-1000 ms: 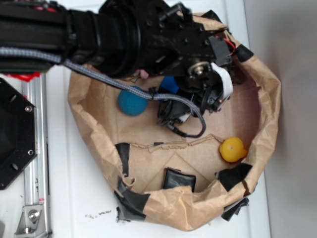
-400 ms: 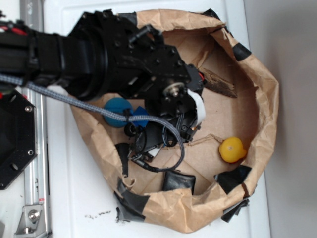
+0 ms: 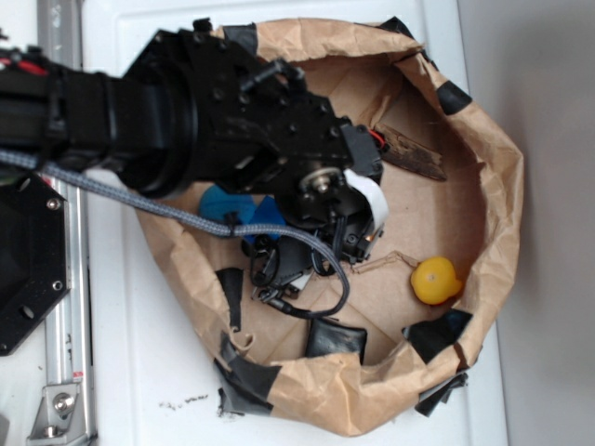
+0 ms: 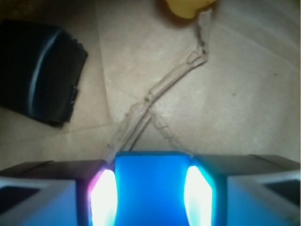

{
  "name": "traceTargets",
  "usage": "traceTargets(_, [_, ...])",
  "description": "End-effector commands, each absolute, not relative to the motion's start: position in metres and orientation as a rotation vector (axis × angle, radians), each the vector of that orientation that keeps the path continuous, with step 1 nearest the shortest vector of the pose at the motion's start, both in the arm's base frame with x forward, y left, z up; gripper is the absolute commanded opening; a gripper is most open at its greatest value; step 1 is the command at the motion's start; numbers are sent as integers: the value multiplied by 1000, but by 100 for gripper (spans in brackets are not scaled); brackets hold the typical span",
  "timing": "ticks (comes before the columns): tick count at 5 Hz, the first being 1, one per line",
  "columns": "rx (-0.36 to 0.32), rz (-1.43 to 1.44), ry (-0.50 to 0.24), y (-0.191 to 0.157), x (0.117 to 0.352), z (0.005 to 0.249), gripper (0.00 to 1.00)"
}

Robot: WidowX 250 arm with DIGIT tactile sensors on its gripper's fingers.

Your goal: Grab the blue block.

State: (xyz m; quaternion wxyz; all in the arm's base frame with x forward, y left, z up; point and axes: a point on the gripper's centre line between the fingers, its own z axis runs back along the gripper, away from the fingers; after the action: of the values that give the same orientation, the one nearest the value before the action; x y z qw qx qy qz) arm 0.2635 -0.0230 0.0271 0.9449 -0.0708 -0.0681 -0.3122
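The blue block [image 4: 151,186] fills the gap between my two fingers, which press on its left and right sides. My gripper [image 4: 151,193] is shut on it just above the brown paper floor. In the exterior view the black arm covers most of it. Only a bright blue corner of the blue block [image 3: 266,212] shows under the wrist, with the gripper [image 3: 270,225] around it at the left middle of the paper bag.
A teal ball [image 3: 214,198] lies right beside the block, half under the arm. A yellow toy [image 3: 435,280] sits at the right; a black tape patch [image 3: 337,336] at the front. Crumpled paper bag walls [image 3: 507,186] ring the area. A torn seam [image 4: 160,94] crosses the floor.
The arm has shifted only a little, over the left middle of the bag, next to the teal ball, and the blue block has moved along with the gripper.
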Motion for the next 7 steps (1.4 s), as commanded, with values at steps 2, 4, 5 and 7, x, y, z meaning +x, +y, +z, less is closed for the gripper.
traceTargets(2, [-129, -567, 9, -25, 263, 8, 100])
traceTargets(4, [-91, -555, -39, -24, 261, 9, 0])
traceTargets(5, [-84, -540, -73, -22, 262, 16, 0])
traceTargets(7, [-78, -203, -284, -30, 275, 108, 0])
